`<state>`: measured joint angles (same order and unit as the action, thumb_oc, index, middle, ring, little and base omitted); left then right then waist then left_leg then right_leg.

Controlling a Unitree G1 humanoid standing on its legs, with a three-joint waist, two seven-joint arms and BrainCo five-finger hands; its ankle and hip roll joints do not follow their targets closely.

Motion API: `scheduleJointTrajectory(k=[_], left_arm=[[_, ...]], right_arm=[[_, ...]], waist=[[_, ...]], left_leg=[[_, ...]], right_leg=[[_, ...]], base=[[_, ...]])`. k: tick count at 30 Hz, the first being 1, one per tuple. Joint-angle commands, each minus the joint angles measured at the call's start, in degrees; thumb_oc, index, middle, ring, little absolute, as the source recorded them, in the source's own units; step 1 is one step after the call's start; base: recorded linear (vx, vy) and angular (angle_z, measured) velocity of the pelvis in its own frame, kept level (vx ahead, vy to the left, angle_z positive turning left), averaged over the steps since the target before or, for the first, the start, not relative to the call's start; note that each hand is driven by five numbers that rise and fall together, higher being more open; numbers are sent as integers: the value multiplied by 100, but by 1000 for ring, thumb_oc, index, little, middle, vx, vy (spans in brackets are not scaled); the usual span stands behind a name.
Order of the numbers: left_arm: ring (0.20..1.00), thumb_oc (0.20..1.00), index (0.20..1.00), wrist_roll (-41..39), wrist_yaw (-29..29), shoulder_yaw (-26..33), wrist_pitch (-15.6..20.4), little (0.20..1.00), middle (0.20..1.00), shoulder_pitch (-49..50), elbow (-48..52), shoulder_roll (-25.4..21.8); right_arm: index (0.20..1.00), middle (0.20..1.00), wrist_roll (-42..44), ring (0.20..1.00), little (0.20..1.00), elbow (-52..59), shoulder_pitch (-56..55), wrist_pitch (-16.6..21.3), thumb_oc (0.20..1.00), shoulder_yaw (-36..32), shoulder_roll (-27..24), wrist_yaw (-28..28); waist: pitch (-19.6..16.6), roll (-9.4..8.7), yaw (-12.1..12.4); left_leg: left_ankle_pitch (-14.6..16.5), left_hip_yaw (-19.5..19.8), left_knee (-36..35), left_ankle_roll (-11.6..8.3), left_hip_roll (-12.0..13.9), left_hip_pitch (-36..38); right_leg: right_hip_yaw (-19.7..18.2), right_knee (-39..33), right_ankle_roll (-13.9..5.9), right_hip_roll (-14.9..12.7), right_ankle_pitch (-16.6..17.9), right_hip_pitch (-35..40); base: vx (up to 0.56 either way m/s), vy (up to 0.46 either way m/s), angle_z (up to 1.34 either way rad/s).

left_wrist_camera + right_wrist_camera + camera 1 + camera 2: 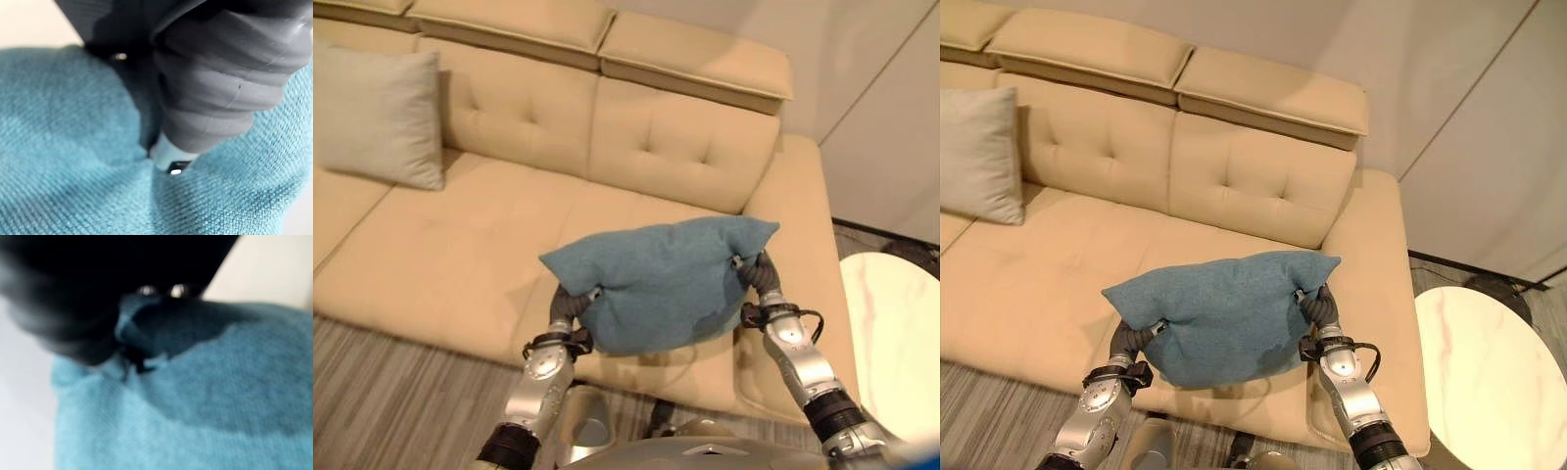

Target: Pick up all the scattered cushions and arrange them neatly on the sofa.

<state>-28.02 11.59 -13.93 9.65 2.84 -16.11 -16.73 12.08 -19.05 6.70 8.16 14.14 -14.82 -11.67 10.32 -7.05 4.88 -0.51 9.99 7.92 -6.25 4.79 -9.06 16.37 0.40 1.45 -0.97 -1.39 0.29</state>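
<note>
- Cushions numbered two: one blue cushion point(661, 284) and one pale grey cushion point(380, 117).
- My left hand point(572, 305) and right hand point(756, 274) each pinched an end of the blue one, holding it above the beige sofa point(460, 255).
- A round white table point(1489, 372) stood beside the sofa on striped flooring point(382, 392).

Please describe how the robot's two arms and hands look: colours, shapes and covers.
Both arms are silver-grey metal with rounded segments and black bands. The left hand and right hand are wrapped in dark grey ribbed covers at the back and wrist. A silver finger with a dark tip shows in the left wrist view.
</note>
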Motion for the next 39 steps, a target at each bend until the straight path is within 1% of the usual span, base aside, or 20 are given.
scheduleJointTrajectory(k=[1, 5, 10, 11, 16, 20, 21, 22, 23, 24, 25, 26, 30, 31, 32, 35, 38, 39], left_arm=[[200, 200, 200, -3, -119, 126, 500, 200, 200, -208, 768, -159], [200, 200, 200, 82, -160, 125, 470, 200, 200, -180, 837, -260], [200, 200, 200, 116, -109, 141, 480, 200, 200, -246, 931, -277], [200, 200, 200, 111, -63, 129, 509, 200, 200, -355, 985, -256], [200, 200, 200, 246, 129, 84, 622, 200, 200, -793, 1117, -284], [200, 200, 200, 345, 478, 9, 757, 200, 200, -1639, 1169, -388], [200, 200, 200, 398, 643, -74, 816, 200, 200, -2175, 1069, -444], [200, 200, 200, 397, 644, -75, 821, 200, 200, -2194, 1058, -445], [200, 200, 200, 440, 738, -134, 840, 200, 200, -2484, 988, -492], [200, 200, 200, 427, 891, -227, 901, 200, 200, -3038, 806, -582], [200, 200, 200, 425, 891, -228, 905, 200, 200, -3057, 795, -583], [200, 200, 200, 439, 966, -269, 938, 200, 200, -3339, 705, -635], [200, 200, 200, 630, 1261, -442, 1016, 200, 200, -4455, 276, -989], [200, 200, 200, 608, 1345, -525, 1074, 200, 200, -4927, 50, -1118], [200, 200, 200, 604, 1343, -530, 1081, 200, 200, -4950, 34, -1120], [200, 200, 200, 510, 1459, -748, 1148, 200, 200, -5726, -479, -1346], [200, 200, 200, 468, 1474, -813, 1180, 200, 200, -5976, -674, -1436], [200, 200, 200, 386, 1491, -874, 1205, 200, 200, -6200, -902, -1468]], right_arm=[[200, 200, -58, 200, 200, 648, 381, 566, 200, -86, -100, 103], [200, 200, -115, 200, 200, 751, 304, 487, 200, -97, -133, 187], [200, 200, -144, 200, 200, 886, 373, 460, 200, -118, -75, 159], [200, 200, -175, 200, 200, 970, 503, 476, 200, -96, -48, 106], [200, 200, -184, 200, 200, 1103, 940, 516, 200, 61, 13, 15], [200, 200, -129, 200, 200, 1235, 1685, 567, 200, 278, 86, -141], [200, 200, -118, 200, 200, 1201, 2136, 576, 200, 366, 113, -259], [200, 200, -117, 200, 200, 1191, 2154, 579, 200, 362, 113, -260], [200, 200, -119, 200, 200, 1144, 2374, 577, 200, 430, 139, -314], [200, 200, -133, 200, 200, 1008, 2856, 567, 200, 551, 128, -448], [200, 200, -132, 200, 200, 998, 2873, 571, 200, 548, 127, -449], [200, 200, -145, 200, 200, 917, 3125, 556, 200, 575, 101, -518], [200, 200, -106, 200, 200, 560, 4070, 583, 200, 636, -3, -760], [200, 200, -75, 200, 200, 406, 4433, 600, 200, 647, -102, -853], [200, 200, -73, 200, 200, 395, 4450, 605, 200, 641, -105, -853], [200, 200, 36, 200, 200, 58, 5002, 631, 200, 688, -268, -1002], [200, 200, 94, 200, 200, -111, 5249, 650, 200, 700, -375, -1050], [200, 200, 129, 200, 200, -280, 5428, 662, 200, 743, -446, -1101]], waist=[[-466, 2, 158], [-591, 28, 118], [-582, 86, 108], [-570, 108, 107], [-555, 146, 120], [-392, 184, 115], [-298, 210, 102], [-291, 208, 98], [-241, 227, 96], [-151, 249, 101], [-145, 248, 100], [-98, 261, 100], [83, 271, 106], [106, 268, 100], [103, 265, 99], [179, 281, 74], [220, 298, 70], [250, 296, 72]], left_leg=[[405, -124, -88, 1, -10, 164], [411, -385, -439, 119, -31, 530], [460, -654, -581, 265, -89, 672], [451, -725, -675, 298, -97, 706], [389, -855, -885, 337, -99, 765], [336, -874, -892, 329, -114, 599], [318, -864, -832, 317, -129, 446], [321, -859, -821, 318, -131, 432], [307, -855, -796, 309, -130, 360], [288, -833, -734, 301, -140, 187], [290, -830, -725, 301, -141, 174], [264, -813, -687, 287, -135, 52], [180, -785, -526, 250, -161, -463], [117, -757, -497, 224, -167, -687], [115, -753, -493, 223, -168, -707], [-17, -716, -518, 175, -169, -1016], [-81, -688, -548, 150, -170, -1144], [-135, -673, -585, 127, -155, -1253]], right_leg=[[-147, 186, -645, -193, -349, 169], [-257, 172, -729, -312, -316, 202], [-445, 103, -842, -462, -184, 123], [-480, 25, -890, -510, -99, 103], [-538, -126, -970, -573, 14, 55], [-529, -139, -1002, -640, 93, -134], [-497, -130, -1003, -671, 122, -242], [-493, -127, -1003, -673, 121, -249], [-483, -123, -1003, -684, 141, -307], [-475, -115, -1010, -702, 187, -435], [-473, -111, -1009, -703, 187, -444], [-466, -100, -1010, -715, 210, -543], [-488, -15, -1028, -729, 329, -999], [-478, 13, -1036, -746, 370, -1209], [-475, 17, -1035, -747, 370, -1227], [-455, 28, -1064, -786, 433, -1527], [-439, 39, -1068, -798, 458, -1667], [-417, 48, -1072, -804, 477, -1790]], base=[[139, 179, 0], [88, 179, -17], [-3, 141, -26], [-28, 98, -24], [-29, 56, -17], [-92, 17, -10], [-105, 10, 2], [-100, 6, 4], [-94, -7, 6], [-94, -7, 8], [-95, -14, 9], [-69, -14, 8], [-109, -10, 3], [-68, -4, 0], [-36, -2, -1], [0, 0, 0], [0, 0, 0], [-3, 5, 4]])
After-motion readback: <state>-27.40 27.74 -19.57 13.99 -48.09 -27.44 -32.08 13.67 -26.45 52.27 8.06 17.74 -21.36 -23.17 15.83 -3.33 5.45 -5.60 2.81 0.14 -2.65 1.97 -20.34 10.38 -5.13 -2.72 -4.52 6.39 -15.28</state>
